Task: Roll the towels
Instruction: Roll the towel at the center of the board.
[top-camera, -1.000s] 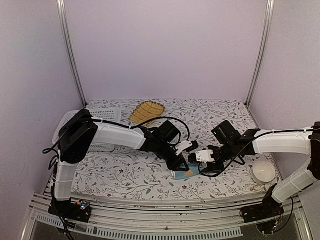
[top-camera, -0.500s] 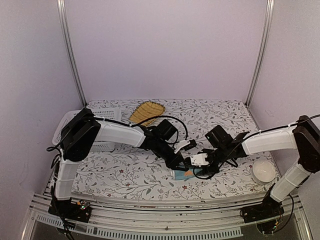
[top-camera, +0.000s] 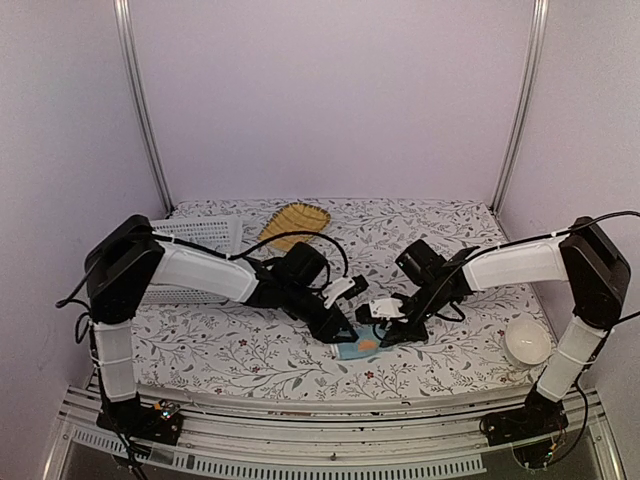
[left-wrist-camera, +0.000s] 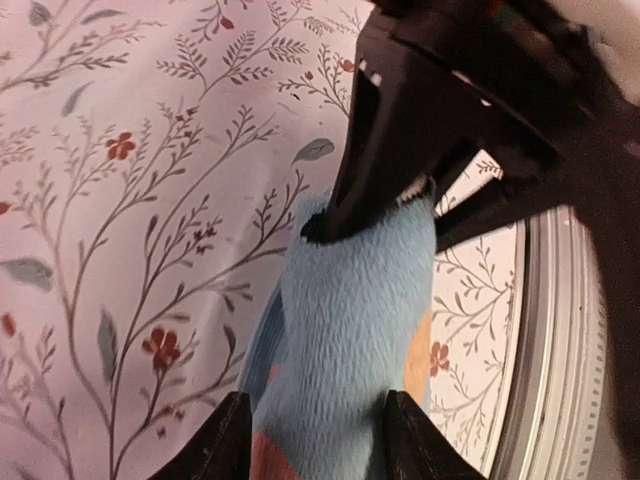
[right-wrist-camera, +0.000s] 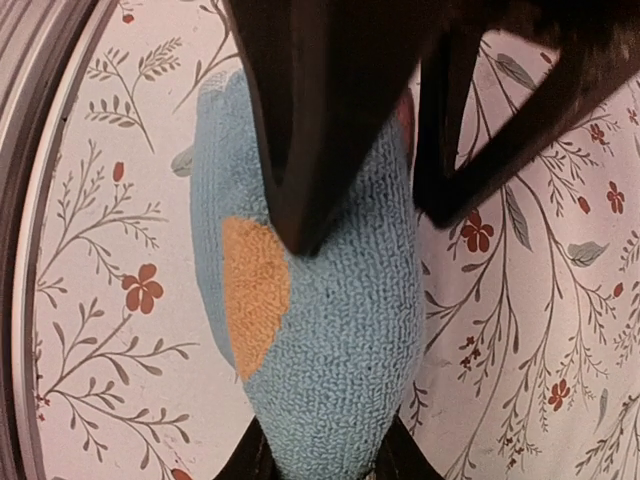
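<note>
Fig. The towel (top-camera: 360, 347), rolled into a short bundle, lies at lower centre of the top view on the tabletop (top-camera: 250, 350). My left end effector (left-wrist-camera: 315, 442) is spread and straddles one end. My right end effector (right-wrist-camera: 325, 462) appears to pinch the other end. The terry looks soft, light and limp, and is likely to unroll. It is best gripped across the whole roll, not by one layer.
</note>
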